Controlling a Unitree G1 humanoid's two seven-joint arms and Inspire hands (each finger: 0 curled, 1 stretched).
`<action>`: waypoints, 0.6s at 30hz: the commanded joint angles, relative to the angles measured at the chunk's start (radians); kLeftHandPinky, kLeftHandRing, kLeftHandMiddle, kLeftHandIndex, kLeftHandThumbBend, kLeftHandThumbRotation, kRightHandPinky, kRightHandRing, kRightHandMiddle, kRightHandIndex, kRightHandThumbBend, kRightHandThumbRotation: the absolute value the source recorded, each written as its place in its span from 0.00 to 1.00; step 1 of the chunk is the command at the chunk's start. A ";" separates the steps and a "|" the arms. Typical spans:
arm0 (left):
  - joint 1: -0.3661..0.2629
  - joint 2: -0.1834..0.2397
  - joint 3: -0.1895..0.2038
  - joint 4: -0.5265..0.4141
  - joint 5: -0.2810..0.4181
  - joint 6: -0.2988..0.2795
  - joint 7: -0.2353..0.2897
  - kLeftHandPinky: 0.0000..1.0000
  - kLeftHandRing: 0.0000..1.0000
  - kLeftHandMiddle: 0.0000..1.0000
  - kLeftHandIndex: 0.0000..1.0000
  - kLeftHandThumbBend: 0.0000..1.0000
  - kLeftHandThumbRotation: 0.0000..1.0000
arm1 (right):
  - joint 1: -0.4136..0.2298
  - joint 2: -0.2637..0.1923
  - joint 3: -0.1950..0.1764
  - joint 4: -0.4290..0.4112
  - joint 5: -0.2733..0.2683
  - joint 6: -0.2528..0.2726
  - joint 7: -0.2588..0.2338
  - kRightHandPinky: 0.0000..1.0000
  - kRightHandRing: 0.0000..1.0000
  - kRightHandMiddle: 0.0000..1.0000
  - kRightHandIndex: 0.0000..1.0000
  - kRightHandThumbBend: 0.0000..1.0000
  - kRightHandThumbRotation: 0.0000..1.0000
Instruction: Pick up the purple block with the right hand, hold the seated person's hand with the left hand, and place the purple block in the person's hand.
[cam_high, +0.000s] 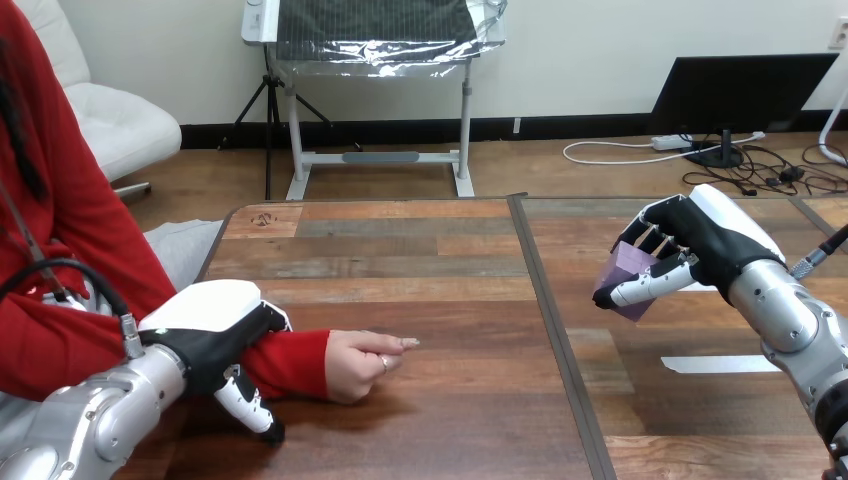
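Head view: over the right of the table (420, 240), the right hand (690, 245) curled round the purple block (632, 270), bare wood stretching toward the person's hand (365, 362); left hand (215, 345) open over the person's forearm (295, 362), its far side hidden.

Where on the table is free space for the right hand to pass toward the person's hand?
The wooden table is bare between the person's hand and the right hand holding the purple block. Crowded at left, where the left hand lies over the person's sleeve.
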 joint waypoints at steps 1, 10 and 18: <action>-0.027 0.010 0.014 0.027 -0.021 0.000 0.017 0.40 0.47 0.52 0.53 0.83 0.00 | -0.051 -0.010 -0.025 -0.034 0.018 -0.008 -0.023 0.41 0.43 0.46 0.50 0.84 0.00; -0.027 0.000 0.012 0.043 -0.054 -0.009 0.039 0.33 0.39 0.46 0.48 0.82 0.00 | -0.051 -0.012 -0.022 -0.040 0.016 -0.002 -0.020 0.40 0.42 0.46 0.49 0.83 0.00; -0.027 -0.005 0.010 0.050 -0.075 -0.022 0.055 0.31 0.37 0.44 0.45 0.81 0.00 | -0.050 -0.013 -0.020 -0.044 0.013 0.000 -0.023 0.39 0.42 0.46 0.49 0.82 0.00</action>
